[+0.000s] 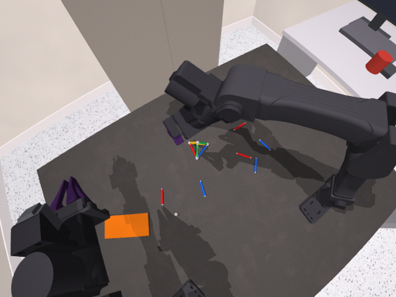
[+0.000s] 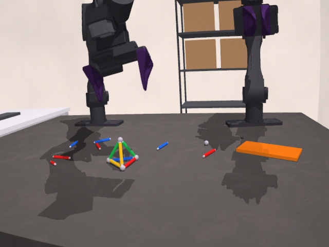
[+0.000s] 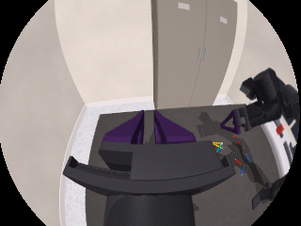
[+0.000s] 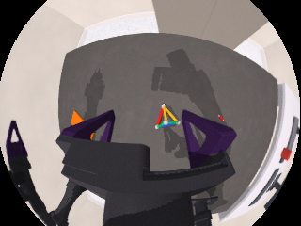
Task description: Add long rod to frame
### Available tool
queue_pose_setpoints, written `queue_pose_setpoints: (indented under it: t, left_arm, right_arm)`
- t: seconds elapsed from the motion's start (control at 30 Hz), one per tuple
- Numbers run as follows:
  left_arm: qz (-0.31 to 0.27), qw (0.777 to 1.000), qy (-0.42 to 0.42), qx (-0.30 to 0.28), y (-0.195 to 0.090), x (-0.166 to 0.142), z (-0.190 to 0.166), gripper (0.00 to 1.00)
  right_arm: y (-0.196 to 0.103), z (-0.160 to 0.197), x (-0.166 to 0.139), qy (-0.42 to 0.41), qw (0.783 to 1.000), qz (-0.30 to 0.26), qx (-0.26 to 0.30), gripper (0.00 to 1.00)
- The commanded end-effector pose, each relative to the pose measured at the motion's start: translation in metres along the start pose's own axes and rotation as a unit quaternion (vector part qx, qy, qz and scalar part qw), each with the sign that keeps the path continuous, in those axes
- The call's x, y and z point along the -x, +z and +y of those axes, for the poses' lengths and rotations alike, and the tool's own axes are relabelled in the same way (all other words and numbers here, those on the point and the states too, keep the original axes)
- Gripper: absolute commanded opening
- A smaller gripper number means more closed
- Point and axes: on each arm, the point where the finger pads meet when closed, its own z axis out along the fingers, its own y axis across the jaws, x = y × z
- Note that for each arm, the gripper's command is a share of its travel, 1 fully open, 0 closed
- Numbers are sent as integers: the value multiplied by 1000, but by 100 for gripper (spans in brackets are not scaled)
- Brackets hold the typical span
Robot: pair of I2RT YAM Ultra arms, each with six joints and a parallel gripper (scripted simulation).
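Note:
The frame [image 1: 197, 150] [image 2: 121, 153] [image 4: 166, 117] stands on the table as a closed four-ball pyramid. A red, a blue and a yellow rod form its base; two green rods and a yellow rod meet at the top ball [image 2: 120, 139]. All six rods look joined to balls. My right gripper [image 2: 123, 95] [image 4: 148, 113] is wide open and empty, raised above the table behind the frame in the exterior view. My left gripper [image 1: 68, 179] [image 2: 258, 19] [image 3: 149, 113] is empty and nearly shut, with a narrow gap, high up and far from the frame.
A loose blue rod [image 1: 202, 188] [image 2: 162, 145], a red rod [image 1: 162, 196] [image 2: 208, 153] and a steel ball [image 1: 176, 214] [image 2: 206, 142] lie between the frame and an orange block [image 1: 127, 225] [image 2: 268, 151]. Several red and blue rods lie on the frame's other side.

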Motion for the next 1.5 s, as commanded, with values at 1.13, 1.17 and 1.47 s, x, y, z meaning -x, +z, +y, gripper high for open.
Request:
queue_pose_setpoints:
  t: [1.13, 1.17, 1.47]
  left_arm:
    - [-110, 986, -24, 125, -32, 106, 111, 14]
    - [-110, 986, -24, 125, -32, 107, 111, 14]
    - [-110, 986, -24, 125, -32, 107, 111, 14]
  right_arm:
    - [22, -19, -58, -255, 964, -58, 52, 100]
    - [23, -22, -59, -253, 964, -59, 48, 100]
    - [-43, -64, -25, -220, 960, -174, 7, 100]
